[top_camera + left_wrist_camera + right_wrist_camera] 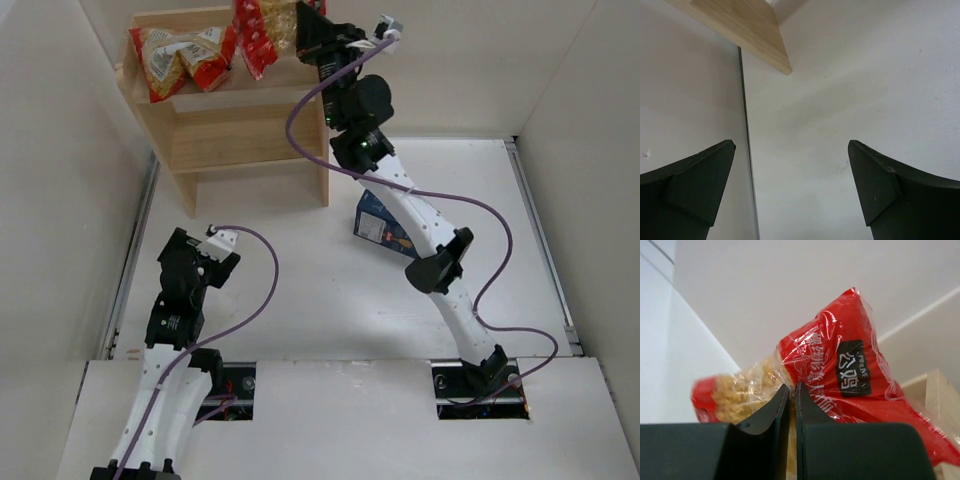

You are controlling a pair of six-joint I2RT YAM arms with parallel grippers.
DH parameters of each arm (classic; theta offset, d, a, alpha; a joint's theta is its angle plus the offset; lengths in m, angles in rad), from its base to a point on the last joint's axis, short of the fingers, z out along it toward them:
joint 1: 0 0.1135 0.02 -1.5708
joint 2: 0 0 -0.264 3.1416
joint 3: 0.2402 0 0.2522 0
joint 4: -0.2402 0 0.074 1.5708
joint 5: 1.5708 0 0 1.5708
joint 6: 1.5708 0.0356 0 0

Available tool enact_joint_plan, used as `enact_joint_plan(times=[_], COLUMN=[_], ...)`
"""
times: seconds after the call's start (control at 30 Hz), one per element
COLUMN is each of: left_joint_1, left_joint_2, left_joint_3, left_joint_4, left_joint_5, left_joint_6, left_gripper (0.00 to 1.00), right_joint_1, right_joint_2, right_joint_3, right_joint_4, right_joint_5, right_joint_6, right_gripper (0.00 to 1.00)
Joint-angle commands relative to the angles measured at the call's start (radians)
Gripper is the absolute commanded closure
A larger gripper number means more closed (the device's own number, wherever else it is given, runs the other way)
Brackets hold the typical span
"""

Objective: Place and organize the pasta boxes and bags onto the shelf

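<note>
We see the right gripper up at the right end of the light unpainted wooden two-tier shelf. In the right wrist view its two black fingers are pressed almost together, only a thin slit between them, pinching the film of the right-hand pasta bag, a flat clear plastic bag of yellow pasta with red ends and a dark label. From above, this bag sits over the right part of the top tier, tilted, its lower red end reaching the front edge; we cannot tell whether it rests on the board.

The left-hand pasta bag, clear plastic with yellow pasta, red ends and a white label, lies on the left part of the same tier, just beside the other one.

The dark blue rectangular cardboard box lies on the white table to the right of the shelf's foot, partly hidden under the right arm.

The left gripper hangs low over the table near the left wall, below the shelf. Its wrist view shows the claw spread wide with nothing between the fingers, only bare tabletop and a corner of a shelf plank ahead
</note>
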Motion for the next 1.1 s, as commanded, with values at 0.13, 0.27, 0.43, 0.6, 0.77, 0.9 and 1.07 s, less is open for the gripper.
enact_joint_plan(times=[0.13,0.27,0.43,0.6,0.77,0.9,1.07], left_joint_1=[-0.001,-0.012,-0.012,-0.013,-0.024,-0.074,-0.267], left_joint_2=[-0.008,0.004,0.011,0.003,0.023,0.085,0.230], left_joint_3=[-0.039,-0.033,-0.024,-0.016,0.086,0.275,0.536], left_joint_4=[-0.014,-0.014,-0.024,-0.046,-0.023,0.058,0.353], left_joint_5=[-0.003,0.011,0.016,0.016,0.037,0.095,0.114], left_joint_6=[-0.083,-0.103,-0.122,-0.137,-0.151,-0.158,-0.071], left_gripper=[0.00,0.00,0.00,0.00,0.00,0.00,0.00], right_joint_1=[0.021,0.021,0.003,-0.003,-0.002,-0.002,-0.002], right_joint_2=[-0.037,0.010,0.073,0.098,0.119,0.133,0.132], right_joint_3=[0.044,0.045,0.052,0.050,0.053,0.052,0.059], right_joint_4=[0.251,0.197,0.200,0.189,0.188,0.162,0.152], right_joint_5=[-0.153,-0.040,0.133,0.154,0.122,0.149,0.152], right_joint_6=[-0.024,-0.045,0.065,0.191,0.197,0.206,0.215], right_gripper=[0.99,1.00,0.99,0.89,0.77,0.78,0.70])
